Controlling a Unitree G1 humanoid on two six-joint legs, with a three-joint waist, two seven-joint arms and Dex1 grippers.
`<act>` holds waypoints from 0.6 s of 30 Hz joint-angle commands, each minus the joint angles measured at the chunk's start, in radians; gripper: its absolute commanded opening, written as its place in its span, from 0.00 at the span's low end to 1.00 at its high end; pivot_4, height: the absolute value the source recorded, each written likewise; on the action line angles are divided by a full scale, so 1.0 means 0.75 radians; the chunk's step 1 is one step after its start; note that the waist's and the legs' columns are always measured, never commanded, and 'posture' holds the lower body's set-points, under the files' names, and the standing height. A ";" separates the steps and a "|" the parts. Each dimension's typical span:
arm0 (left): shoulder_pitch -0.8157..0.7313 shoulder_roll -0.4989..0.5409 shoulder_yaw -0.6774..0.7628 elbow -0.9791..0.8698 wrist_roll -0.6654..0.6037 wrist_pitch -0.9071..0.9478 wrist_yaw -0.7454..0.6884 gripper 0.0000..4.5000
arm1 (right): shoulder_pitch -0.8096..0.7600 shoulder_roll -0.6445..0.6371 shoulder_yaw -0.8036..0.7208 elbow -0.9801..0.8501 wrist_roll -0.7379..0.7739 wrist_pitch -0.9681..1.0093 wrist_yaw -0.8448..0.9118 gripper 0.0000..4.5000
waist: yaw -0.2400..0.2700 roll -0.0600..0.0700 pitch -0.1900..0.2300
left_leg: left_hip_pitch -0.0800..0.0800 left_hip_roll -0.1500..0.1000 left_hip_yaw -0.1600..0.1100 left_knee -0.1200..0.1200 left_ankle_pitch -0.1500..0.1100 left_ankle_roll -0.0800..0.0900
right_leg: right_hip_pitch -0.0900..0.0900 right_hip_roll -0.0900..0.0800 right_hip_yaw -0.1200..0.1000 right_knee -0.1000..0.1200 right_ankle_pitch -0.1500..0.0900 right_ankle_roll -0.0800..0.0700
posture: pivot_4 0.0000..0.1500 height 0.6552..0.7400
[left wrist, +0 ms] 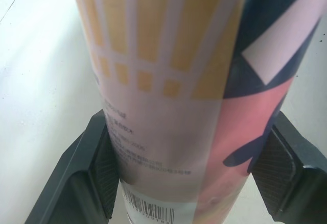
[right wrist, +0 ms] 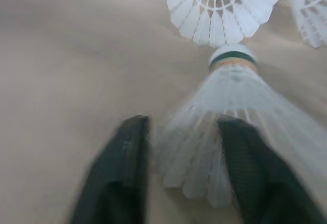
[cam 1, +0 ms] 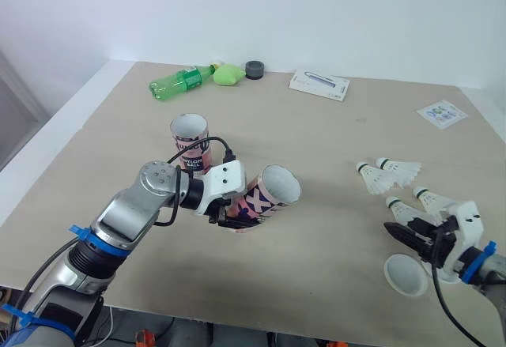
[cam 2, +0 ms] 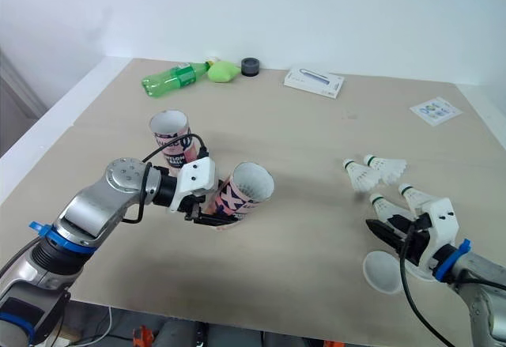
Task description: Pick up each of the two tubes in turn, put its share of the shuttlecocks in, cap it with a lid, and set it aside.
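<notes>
Tilted tube (cam 1: 266,195) sits clamped in left gripper (left wrist: 191,169); right gripper (right wrist: 184,147), fingers (right wrist: 121,175) parted, straddles a shuttlecock (right wrist: 232,92).

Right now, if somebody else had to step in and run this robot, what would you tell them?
Left gripper: shut on a patterned tube, tilted, open mouth toward the shuttlecocks.
Right gripper: low over the table, at the feather skirt of one shuttlecock; grip unclear.
Second tube stands upright and uncapped behind the held one. Three other shuttlecocks lie loose nearby; a white lid sits beside the right gripper.
Done: first tube in hand.
Left: load, cap and set aside both tubes.
</notes>
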 commanded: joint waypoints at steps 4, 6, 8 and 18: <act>0.015 0.020 -0.018 -0.001 -0.006 0.030 0.001 0.70 | 0.020 -0.001 -0.020 -0.039 0.053 -0.024 0.056 0.01 | -0.001 0.000 0.000 | 0.001 0.001 0.000 0.000 0.000 0.000 | 0.000 0.002 0.000 0.000 0.000 -0.001 | 1.00 0.87; 0.014 0.019 -0.019 0.004 -0.006 0.026 0.004 0.70 | 0.047 -0.006 -0.032 -0.082 0.091 0.009 0.080 0.01 | -0.001 0.000 0.000 | 0.001 0.002 0.000 0.000 0.000 0.000 | 0.000 0.002 0.000 0.000 0.000 -0.001 | 1.00 0.87; 0.012 0.015 -0.022 0.011 -0.006 0.020 0.007 0.70 | 0.080 -0.011 -0.044 -0.124 0.139 0.042 0.115 0.01 | -0.001 0.000 0.000 | 0.001 0.002 0.000 0.000 0.000 0.000 | 0.000 0.002 0.001 0.001 0.001 -0.001 | 1.00 0.87; -0.006 -0.004 -0.042 0.072 0.008 -0.037 -0.003 0.70 | 0.074 -0.162 -0.169 -0.504 0.458 0.168 0.285 0.01 | -0.001 0.002 0.001 | 0.002 0.002 0.001 0.002 0.000 0.000 | 0.000 0.002 0.003 0.001 0.002 -0.001 | 1.00 0.87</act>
